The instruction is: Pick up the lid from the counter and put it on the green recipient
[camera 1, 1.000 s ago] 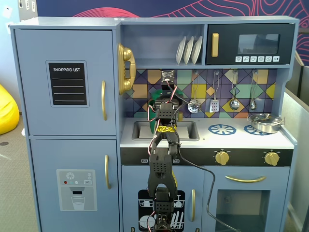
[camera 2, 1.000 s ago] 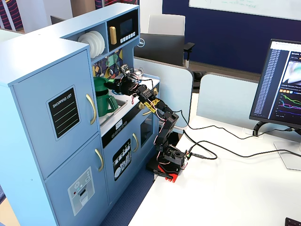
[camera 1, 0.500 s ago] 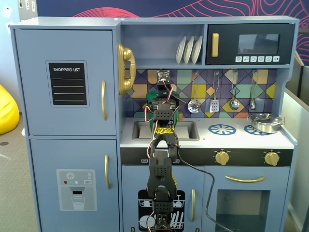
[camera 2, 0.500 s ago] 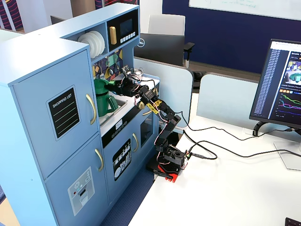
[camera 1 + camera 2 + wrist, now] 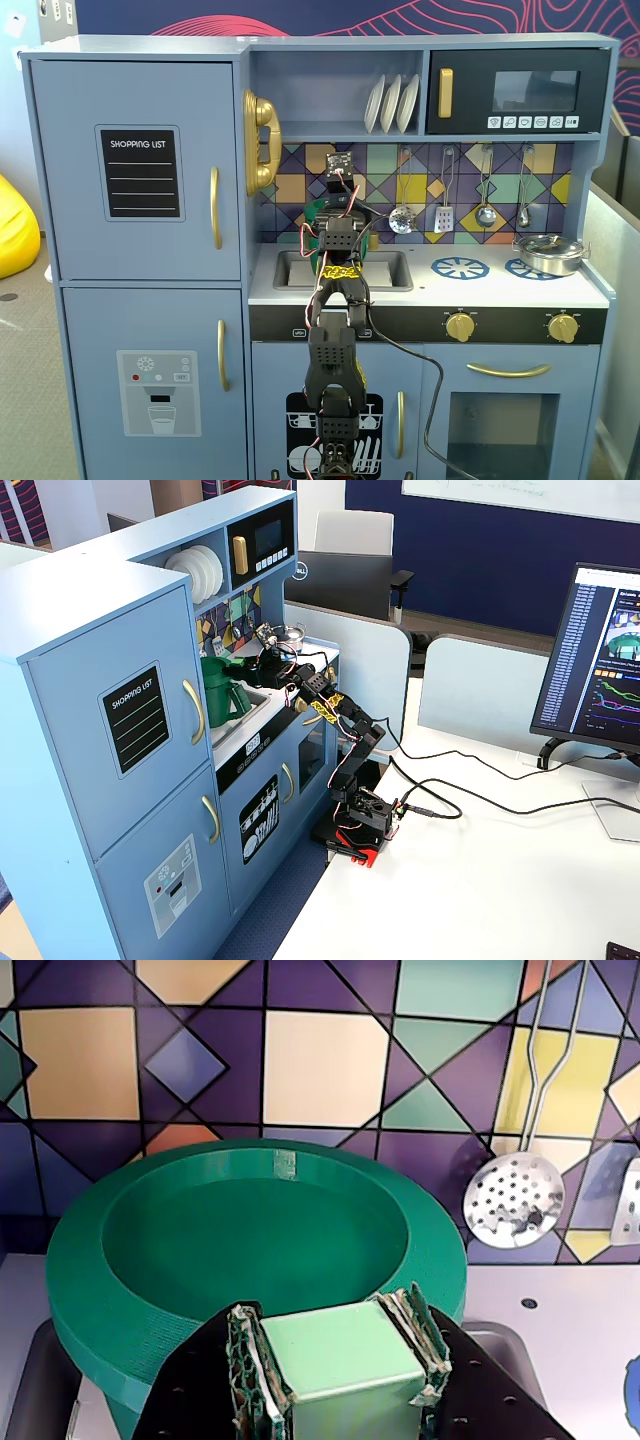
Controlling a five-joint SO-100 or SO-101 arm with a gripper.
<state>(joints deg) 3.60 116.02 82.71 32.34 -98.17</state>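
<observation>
Toy kitchen bench (image 5: 600, 296), tiled backsplash behind. Claw (image 5: 337, 1380) clenched on lid (image 5: 250, 1250) by edge handle, keeping disc level. Lid sits atop green recipient (image 5: 222, 695), in sink; release appears pending.

The lid (image 5: 250, 1250) is a flat round dark-green disc with a raised rim and a lighter green blocky handle (image 5: 340, 1355) at its edge. It lies level, directly above the sink (image 5: 345, 270), and seems to rest on the green recipient (image 5: 222, 695), though the contact is hidden. That recipient is a tall dark-green pot with a strap-like handle, standing upright in the sink.
</observation>
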